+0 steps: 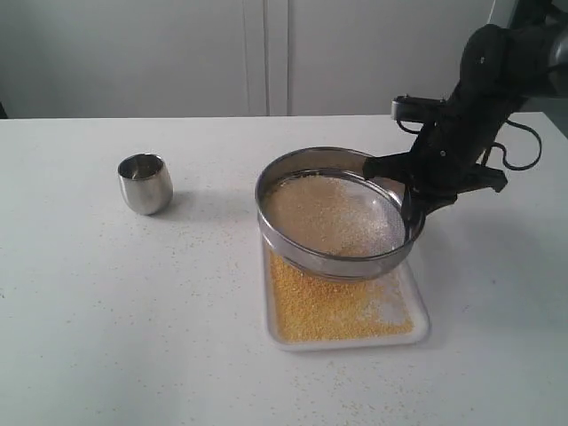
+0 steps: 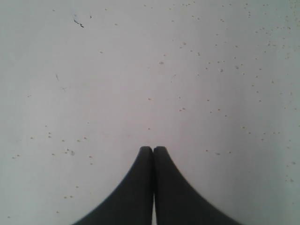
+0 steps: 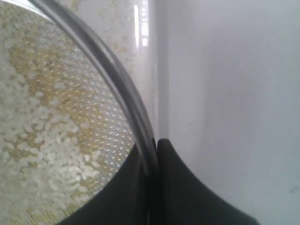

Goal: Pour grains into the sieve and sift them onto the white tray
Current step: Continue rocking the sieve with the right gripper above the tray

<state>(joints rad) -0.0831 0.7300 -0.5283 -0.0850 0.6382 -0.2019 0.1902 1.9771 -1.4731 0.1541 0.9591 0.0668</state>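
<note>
Nearest to the camera lies the white tray (image 1: 355, 343), flat on the worktop (image 1: 89, 337), with its long axis running from near to far. A layer of fine yellow grains (image 1: 328, 311) covers most of it.

Over the far part of the tray is the sieve (image 1: 328, 262). It is round, so it has no long axis. Its mouth faces up, and it seems a little tipped, with the right side lower. I cannot tell if it touches the tray or hangs just above it. On the mesh lie mostly pale kernels, with some yellow ones between them.

The right tool (image 3: 152, 154) is clamped on the right rim of the sieve, one finger inside the ring and one outside. The left tool (image 2: 153, 150) is closed on nothing, its tips touching, above bare worktop with scattered grains. The cup (image 1: 145, 183) stands upright, well apart at the left.

I judge that pouring is done and sifting is the step in hand. The next move calls for more shaking with a firm grip, and the sieve must stay over the tray so that nothing falls beside it.
</note>
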